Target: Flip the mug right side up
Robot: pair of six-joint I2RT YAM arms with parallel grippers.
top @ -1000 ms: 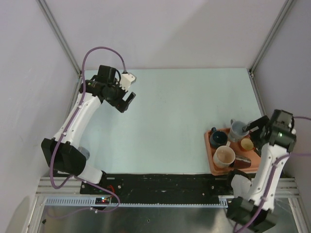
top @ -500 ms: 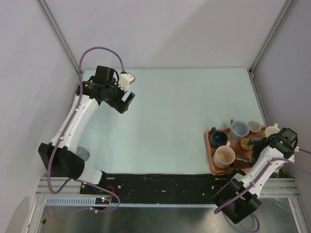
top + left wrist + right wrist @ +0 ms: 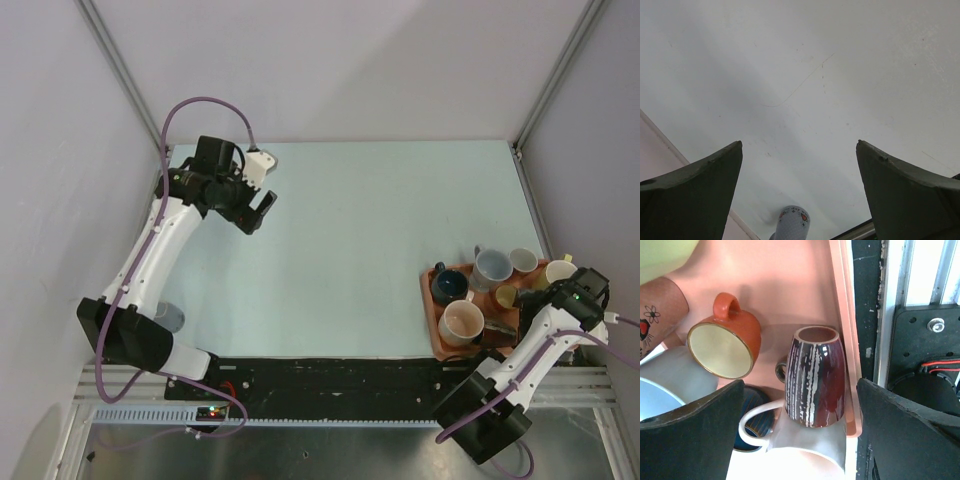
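A dark maroon mug with white streaks [image 3: 815, 375] lies tipped in the pink tray [image 3: 842, 300], its foot showing and its body resting against a white mug [image 3: 810, 455]. It shows as a dark shape in the top view [image 3: 500, 330]. My right gripper [image 3: 800, 382] is open, one jaw on each side of the maroon mug, above it and not touching; it hangs over the tray's right side [image 3: 540, 300]. My left gripper [image 3: 258, 208] is open and empty above the far left of the table, also in its wrist view [image 3: 799, 145].
The tray [image 3: 432, 330] also holds an orange mug, a dark blue mug [image 3: 449, 287], a grey-blue mug [image 3: 490, 267] and others. A grey dotted mug [image 3: 792, 222] stands by the left arm's base [image 3: 172, 316]. The black base rail lies just in front of the tray.
My right arm has swung from over the tray's back to its right side and lowered over the maroon mug. The left arm has hardly moved.
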